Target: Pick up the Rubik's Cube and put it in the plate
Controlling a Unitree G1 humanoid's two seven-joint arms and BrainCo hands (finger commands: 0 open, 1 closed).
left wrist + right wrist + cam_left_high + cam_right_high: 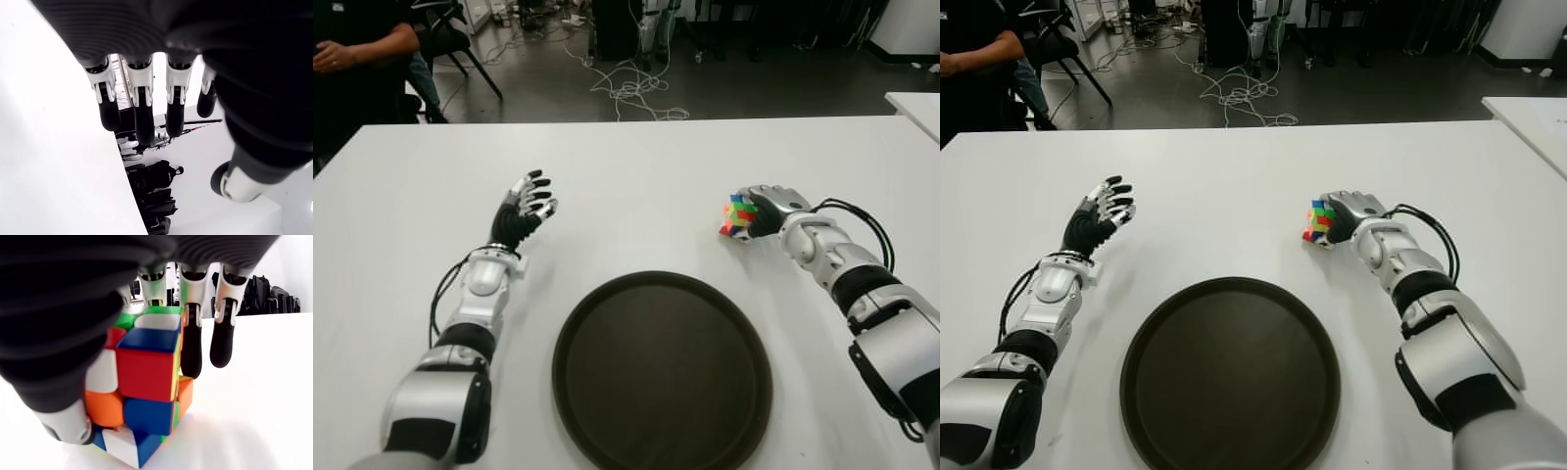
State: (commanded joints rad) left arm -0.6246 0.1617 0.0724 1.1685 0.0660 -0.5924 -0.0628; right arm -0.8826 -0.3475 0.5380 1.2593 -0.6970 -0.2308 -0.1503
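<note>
Plate: dark round plate [662, 372] lies flat on the white table [636, 186], at the table's near edge between the two arms; nothing lies in it.
Cube: Rubik's Cube [738, 216] sits beyond the plate and to the plate's right, well apart from its rim; its layers are twisted out of line, so the blocks show staggered; in the right wrist view the cube [144, 382] has its lower corner on the table.
Right hand: right hand [769, 211] is at the cube, on the side away from the plate's centre line; the thumb [68, 423] presses one face and the fingers [191, 350] reach down the opposite side; the hand is closed round the cube, though two fingers stand a little clear of it; the cube is not lifted.
Left hand: left hand [521, 215] shows beyond the plate and to the plate's left, well apart from it; its fingers [142, 120] are straight and spread, with nothing in them; whether it touches the table cannot be told.
Beyond the table: a seated person [357, 59] in dark clothes shows at the far left corner, farthest from the plate; loose cables [631, 88] lie on the grey floor past the far edge.
</note>
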